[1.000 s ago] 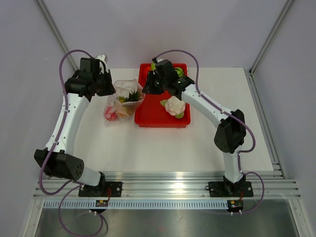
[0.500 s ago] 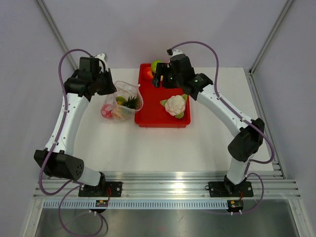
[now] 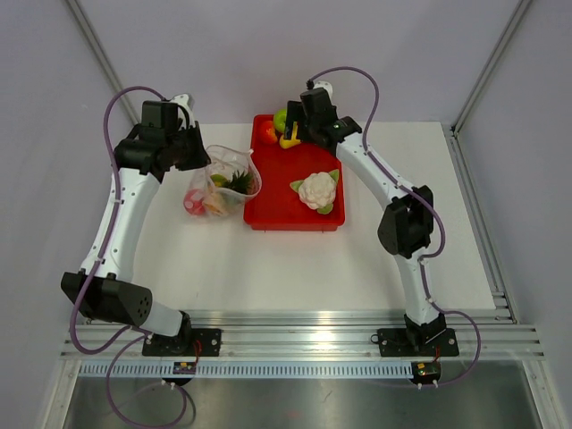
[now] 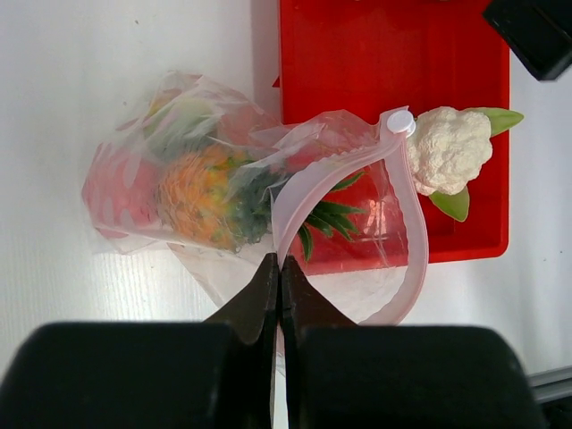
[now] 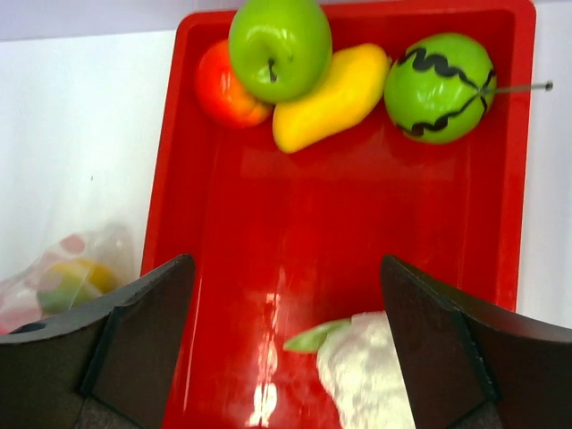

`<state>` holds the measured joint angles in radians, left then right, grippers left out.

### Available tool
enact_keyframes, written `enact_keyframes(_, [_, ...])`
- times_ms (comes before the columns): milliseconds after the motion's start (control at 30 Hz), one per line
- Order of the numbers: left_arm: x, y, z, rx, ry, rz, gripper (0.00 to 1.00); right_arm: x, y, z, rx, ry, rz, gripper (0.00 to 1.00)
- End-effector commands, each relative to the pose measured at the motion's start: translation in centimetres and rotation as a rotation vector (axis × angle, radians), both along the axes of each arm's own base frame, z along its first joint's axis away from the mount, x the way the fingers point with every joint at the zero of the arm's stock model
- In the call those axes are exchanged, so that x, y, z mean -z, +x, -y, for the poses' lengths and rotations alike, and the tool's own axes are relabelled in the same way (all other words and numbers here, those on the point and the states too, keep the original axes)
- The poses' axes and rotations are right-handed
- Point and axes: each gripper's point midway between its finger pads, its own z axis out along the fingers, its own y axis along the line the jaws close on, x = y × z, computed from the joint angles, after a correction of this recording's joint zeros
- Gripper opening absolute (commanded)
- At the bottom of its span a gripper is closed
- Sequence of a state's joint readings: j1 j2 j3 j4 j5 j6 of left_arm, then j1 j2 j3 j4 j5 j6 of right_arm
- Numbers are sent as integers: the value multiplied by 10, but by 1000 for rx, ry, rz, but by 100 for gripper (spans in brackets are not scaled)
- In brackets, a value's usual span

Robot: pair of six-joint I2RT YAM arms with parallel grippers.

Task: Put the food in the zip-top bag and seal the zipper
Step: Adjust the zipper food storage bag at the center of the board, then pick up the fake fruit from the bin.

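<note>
The clear zip-top bag (image 3: 223, 186) lies left of the red tray, its mouth held wide. Inside it are an orange pineapple (image 4: 201, 188) and a red fruit (image 4: 112, 188). My left gripper (image 4: 279, 259) is shut on the pink zipper (image 4: 404, 223) strip at the mouth. My right gripper (image 5: 286, 268) hangs open and empty above the tray's far half. In front of it lies more food: a green apple (image 5: 279, 45), a red fruit (image 5: 223, 85), a yellow fruit (image 5: 331, 96) and a green ball with black squiggles (image 5: 440, 85). The white cauliflower (image 3: 315, 190) lies at the tray's near end.
The red tray (image 3: 268, 210) stands at the back middle of the white table, touching the bag's right side. A white slider (image 4: 399, 121) sits on the zipper near the cauliflower. Grey walls close in the back and sides.
My right gripper has pulled away from the bag's mouth to the tray's far end and its jaws have spread wide. The bag has settled. My left gripper keeps its hold.
</note>
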<state>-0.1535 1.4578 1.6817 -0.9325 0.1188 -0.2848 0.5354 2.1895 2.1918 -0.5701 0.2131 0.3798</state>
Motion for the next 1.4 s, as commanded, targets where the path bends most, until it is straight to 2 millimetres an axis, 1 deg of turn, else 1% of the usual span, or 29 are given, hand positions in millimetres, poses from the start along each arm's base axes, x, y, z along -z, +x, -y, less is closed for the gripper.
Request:
enact_keyframes(0, [-28, 8, 1, 2, -16, 85, 0, -33, 36, 10, 50, 7, 136, 92])
enact_keyframes(33, [-28, 8, 1, 3, -14, 85, 0, -18, 45, 11, 50, -2, 121, 93])
enact_keyframes(67, [-28, 9, 0, 1, -11, 86, 0, -29, 53, 11, 49, 16, 152, 93])
enact_keyframes(100, [-27, 9, 0, 0, -10, 81, 0, -13, 62, 10, 49, 8, 137, 93])
enact_keyframes(133, [-26, 9, 0, 0, -7, 80, 0, -21, 70, 13, 59, 25, 164, 94])
enact_keyframes(167, [-26, 10, 1, 4, -13, 81, 0, -13, 79, 9, 53, 39, 174, 95])
enact_keyframes(200, [-26, 11, 2, 5, -16, 80, 0, -20, 83, 9, 51, 52, 199, 97])
enact_keyframes(233, [-24, 11, 2, 6, -16, 75, 0, -14, 90, 6, 46, 63, 210, 98])
enact_keyframes(267, [-23, 12, 2, 5, -17, 74, 0, -17, 97, 3, 37, 83, 248, 99])
enact_keyframes(300, [-20, 14, 3, 7, -15, 66, 0, -13, 104, 1, 31, 92, 261, 99])
enact_keyframes(333, [-19, 15, 3, 8, -17, 63, 0, -8, 108, -1, 23, 99, 266, 100])
enact_keyframes(367, [-16, 15, 4, 7, -19, 56, 0, -19, 112, -7, 5, 128, 302, 99])
enact_keyframes(400, [-15, 17, 6, 14, -27, 54, 0, -3, 118, -8, 2, 128, 289, 99])
enact_keyframes(433, [-10, 17, 7, 19, -32, 46, 0, -14, 122, -10, -1, 152, 317, 99])
enact_keyframes(500, [-7, 19, 10, 26, -41, 44, 0, -12, 128, -16, -25, 184, 336, 99])
enact_keyframes(533, [0, 19, 9, 23, -40, 31, 0, -1, 131, -20, -38, 199, 328, 100])
enact_keyframes(567, [1, 20, 9, 19, -38, 33, 0, -6, 135, -21, -36, 217, 359, 100])
enact_keyframes(633, [4, 22, 8, 15, -33, 31, 0, 2, 141, -20, -29, 228, 367, 100])
enact_keyframes(667, [6, 23, 7, 16, -25, 27, 0, 1, 143, -23, -43, 242, 380, 99])
enact_keyframes(700, [7, 23, 7, 15, -24, 25, 0, 8, 147, -21, -40, 250, 378, 100])
enact_keyframes(767, [9, 23, 6, 15, -19, 23, 0, 6, 150, -23, -47, 283, 391, 100])
enact_keyframes(800, [8, 23, 6, 17, -18, 27, 0, 11, 152, -24, -45, 291, 390, 99])
enact_keyframes(867, [9, 23, 5, 16, -7, 28, 0, 9, 153, -26, -54, 315, 406, 100])
enact_keyframes(1000, [11, 23, 3, 12, 3, 27, 0, 22, 155, -30, -67, 327, 394, 100])
enact_keyframes(1167, [14, 23, 3, 18, 4, 22, 0, 19, 161, -30, -48, 387, 419, 99])
enact_keyframes(1200, [14, 23, 3, 19, 5, 22, 0, 23, 162, -30, -45, 395, 413, 99])
enact_keyframes(1233, [15, 23, 3, 19, 5, 20, 0, 20, 163, -31, -43, 412, 418, 100])
enact_keyframes(1300, [15, 22, 3, 19, 6, 19, 0, 26, 164, -32, -39, 428, 415, 100])
enact_keyframes(1367, [16, 21, 3, 18, 9, 16, 0, 24, 166, -33, -33, 460, 422, 99])
